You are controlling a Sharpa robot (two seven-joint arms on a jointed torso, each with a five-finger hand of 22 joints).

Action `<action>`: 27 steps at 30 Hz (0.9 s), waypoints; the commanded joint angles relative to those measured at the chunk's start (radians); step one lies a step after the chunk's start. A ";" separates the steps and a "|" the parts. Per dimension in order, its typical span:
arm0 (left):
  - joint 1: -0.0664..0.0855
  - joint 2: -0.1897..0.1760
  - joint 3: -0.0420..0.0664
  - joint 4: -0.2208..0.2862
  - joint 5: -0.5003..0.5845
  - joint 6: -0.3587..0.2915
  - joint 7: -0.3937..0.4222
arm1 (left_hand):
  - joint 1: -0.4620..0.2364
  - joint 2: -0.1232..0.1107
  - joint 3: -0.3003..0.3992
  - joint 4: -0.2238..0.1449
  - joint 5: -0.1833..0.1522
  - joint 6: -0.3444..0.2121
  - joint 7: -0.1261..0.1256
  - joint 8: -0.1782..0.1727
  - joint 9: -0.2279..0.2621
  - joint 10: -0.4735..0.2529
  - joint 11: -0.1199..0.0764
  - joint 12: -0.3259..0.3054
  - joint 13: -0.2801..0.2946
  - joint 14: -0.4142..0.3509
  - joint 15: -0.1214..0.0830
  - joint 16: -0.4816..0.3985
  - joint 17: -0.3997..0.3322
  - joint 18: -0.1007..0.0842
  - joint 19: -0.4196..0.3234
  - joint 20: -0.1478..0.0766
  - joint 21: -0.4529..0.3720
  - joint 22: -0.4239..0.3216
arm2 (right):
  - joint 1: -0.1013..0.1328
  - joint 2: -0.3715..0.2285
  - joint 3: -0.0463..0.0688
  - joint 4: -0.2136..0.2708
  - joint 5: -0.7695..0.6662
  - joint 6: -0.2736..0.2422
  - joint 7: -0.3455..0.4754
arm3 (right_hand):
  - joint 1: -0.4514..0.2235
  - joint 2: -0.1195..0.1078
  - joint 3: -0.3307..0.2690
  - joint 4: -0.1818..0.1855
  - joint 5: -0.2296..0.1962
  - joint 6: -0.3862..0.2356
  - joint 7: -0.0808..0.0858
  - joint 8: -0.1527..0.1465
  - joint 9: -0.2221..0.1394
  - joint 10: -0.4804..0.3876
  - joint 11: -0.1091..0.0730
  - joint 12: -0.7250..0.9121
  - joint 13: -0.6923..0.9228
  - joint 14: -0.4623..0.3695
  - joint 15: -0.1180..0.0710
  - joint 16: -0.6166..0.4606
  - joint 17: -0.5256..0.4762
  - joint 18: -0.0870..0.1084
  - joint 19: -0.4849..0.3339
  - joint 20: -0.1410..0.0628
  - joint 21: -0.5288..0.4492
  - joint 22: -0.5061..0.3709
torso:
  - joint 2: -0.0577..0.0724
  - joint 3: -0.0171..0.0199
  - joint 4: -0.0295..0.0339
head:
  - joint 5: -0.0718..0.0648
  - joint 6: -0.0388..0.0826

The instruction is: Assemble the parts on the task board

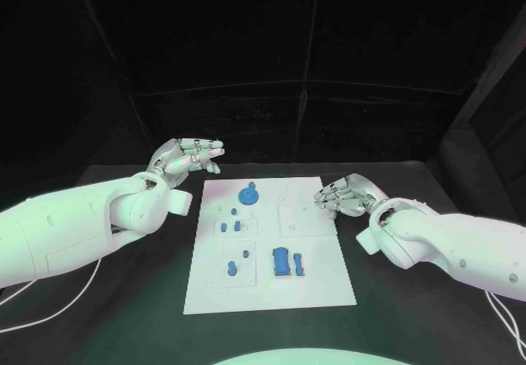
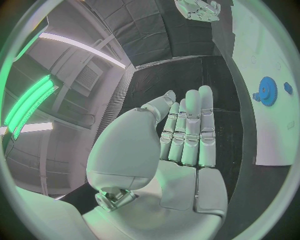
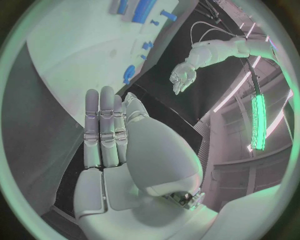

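Observation:
The white task board (image 1: pixel 318 285) lies in the middle of the black table. On it sit a blue gear (image 1: pixel 248 196) near the far end, small blue pegs (image 1: pixel 230 225) in the middle, another peg (image 1: pixel 231 267), and a long blue block (image 1: pixel 283 261) nearer me. My left hand (image 1: pixel 188 158) hovers off the board's far left corner, fingers slightly curled and close together, holding nothing. My right hand (image 1: pixel 343 196) hangs over the board's right edge, fingers extended, empty. The left wrist view shows the palm (image 2: pixel 181 150) flat with the gear (image 2: pixel 267 91) beyond it. The right wrist view shows that palm (image 3: pixel 109 135) bare.
The black table (image 1: pixel 406 190) surrounds the board, with dark curtains behind it. White cables (image 1: pixel 506 315) trail off the table beside each arm. My left hand (image 3: pixel 183 76) appears far off in the right wrist view, and my right hand (image 2: pixel 199 9) in the left wrist view.

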 commanded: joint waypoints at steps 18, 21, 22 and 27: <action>-0.037 0.102 -0.006 -0.132 0.083 -0.046 0.032 | -0.429 0.076 -0.165 0.044 -0.047 -0.371 -0.056 -0.109 -0.070 -0.401 0.002 -0.188 -0.066 -0.457 0.073 -0.687 -0.317 -0.051 -0.525 0.053 -0.462 -0.462 | 0.013 0.216 0.033 -0.363 0.461 0.123 0.341 | -0.529 -0.066 0.144 -0.049 -0.132 -0.378 -0.006 -0.066 -0.251 -0.411 0.042 -0.160 -0.583 -0.443 0.069 -0.532 -0.375 -0.052 -0.308 0.042 -0.499 -0.480 | -0.030 0.0032 0.0106 | -0.010 0.080; -0.044 0.099 0.003 -0.115 0.076 -0.069 0.031 | -0.542 0.076 -0.191 0.044 -0.047 -0.450 -0.071 -0.109 -0.070 -0.484 -0.012 -0.188 -0.066 -0.532 0.059 -0.709 -0.392 -0.051 -0.584 0.031 -0.472 -0.493 | 0.008 0.209 0.038 -0.340 0.475 0.103 0.349 | -0.656 -0.066 0.144 -0.063 -0.152 -0.455 -0.023 -0.066 -0.265 -0.499 0.029 -0.160 -0.583 -0.532 -0.007 -0.532 -0.387 -0.052 -0.385 0.025 -0.518 -0.513 | -0.040 0.0092 0.0160 | -0.006 0.092; -0.048 0.098 0.006 -0.107 0.073 -0.080 0.031 | -0.576 0.076 -0.199 0.044 -0.047 -0.474 -0.076 -0.109 -0.070 -0.509 -0.017 -0.188 -0.066 -0.555 0.055 -0.715 -0.392 -0.056 -0.602 0.025 -0.475 -0.502 | 0.006 0.205 0.040 -0.329 0.482 0.094 0.353 | -0.695 -0.066 0.144 -0.068 -0.158 -0.478 -0.028 -0.066 -0.268 -0.526 0.025 -0.160 -0.583 -0.560 -0.007 -0.532 -0.390 -0.058 -0.409 0.020 -0.523 -0.522 | -0.045 0.0121 0.0185 | -0.004 0.097; -0.079 0.085 0.041 -0.038 0.046 -0.177 0.029 | -0.728 0.076 -0.234 0.044 -0.047 -0.583 -0.097 -0.109 -0.070 -0.623 -0.037 -0.188 -0.066 -0.657 0.037 -0.742 -0.392 -0.075 -0.683 -0.007 -0.545 -0.543 | -0.013 0.173 0.059 -0.232 0.539 0.011 0.388 | -0.860 -0.066 0.144 -0.087 -0.183 -0.581 -0.049 -0.066 -0.354 -0.643 0.008 -0.160 -0.583 -0.680 -0.007 -0.532 -0.461 -0.076 -0.514 -0.004 -0.547 -0.563 | -0.067 0.0242 0.0293 | 0.003 0.121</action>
